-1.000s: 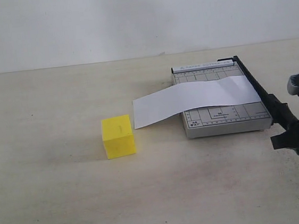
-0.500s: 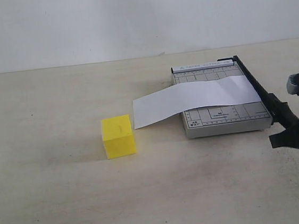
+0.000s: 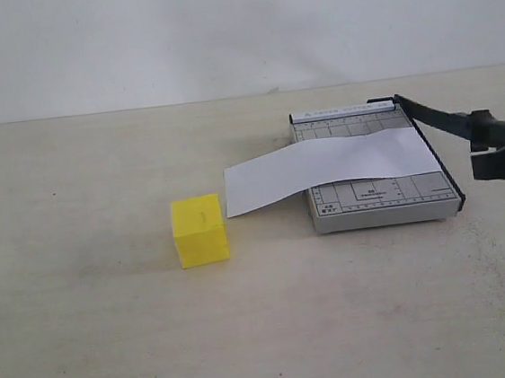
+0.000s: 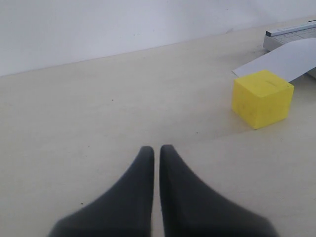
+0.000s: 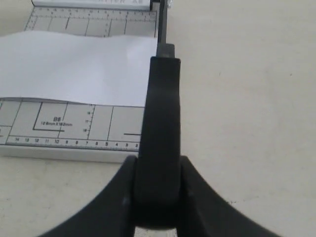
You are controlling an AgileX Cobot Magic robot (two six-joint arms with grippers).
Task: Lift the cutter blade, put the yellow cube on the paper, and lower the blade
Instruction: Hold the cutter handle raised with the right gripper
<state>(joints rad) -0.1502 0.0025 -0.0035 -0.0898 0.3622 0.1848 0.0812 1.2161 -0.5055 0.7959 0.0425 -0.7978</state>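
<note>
The right pincer [image 5: 157, 168], pinching the cutter blade [image 3: 435, 119] by its handle, has swung it up off the trimmer base [image 3: 382, 204]. The paper [image 3: 323, 169] lies across the base; the yellow cube [image 3: 200, 231] sits beyond the paper's overhanging end, ready to fetch. The left pincer [image 4: 156, 153] is pressed together.

"B6" on the trimmer base [image 5: 98, 123]

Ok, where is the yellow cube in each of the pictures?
Exterior view: the yellow cube stands on the table, just off the overhanging end of the paper.
Left wrist view: the cube sits close beside the paper's corner.
Right wrist view: not in it.
Shared landmark: the paper, which the right wrist view also shows, lying across the trimmer base.
</note>
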